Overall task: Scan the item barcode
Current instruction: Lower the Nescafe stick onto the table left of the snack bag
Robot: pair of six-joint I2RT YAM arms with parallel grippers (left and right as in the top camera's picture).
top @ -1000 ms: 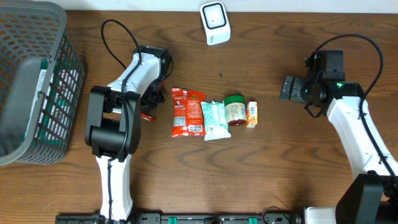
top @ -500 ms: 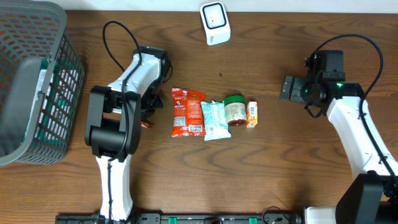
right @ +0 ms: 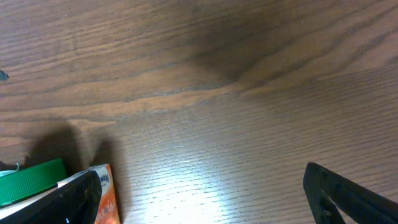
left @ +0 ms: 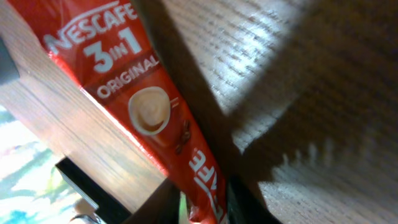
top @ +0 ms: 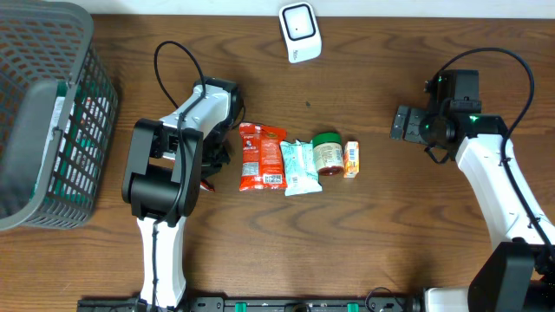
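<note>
1. The left gripper sits low over the table, just left of a red packet.
2. One end of a red coffee sachet marked "3 in 1" lies between its narrowly parted jaws. I cannot tell whether they pinch it.
3. The right gripper hovers well right of the goods, jaws wide and holding nothing.
4. Beside the red packet lie a pale packet, a green-lidded jar and a small orange box.
5. A white scanner stands at the far edge and a grey basket at the left.
</note>
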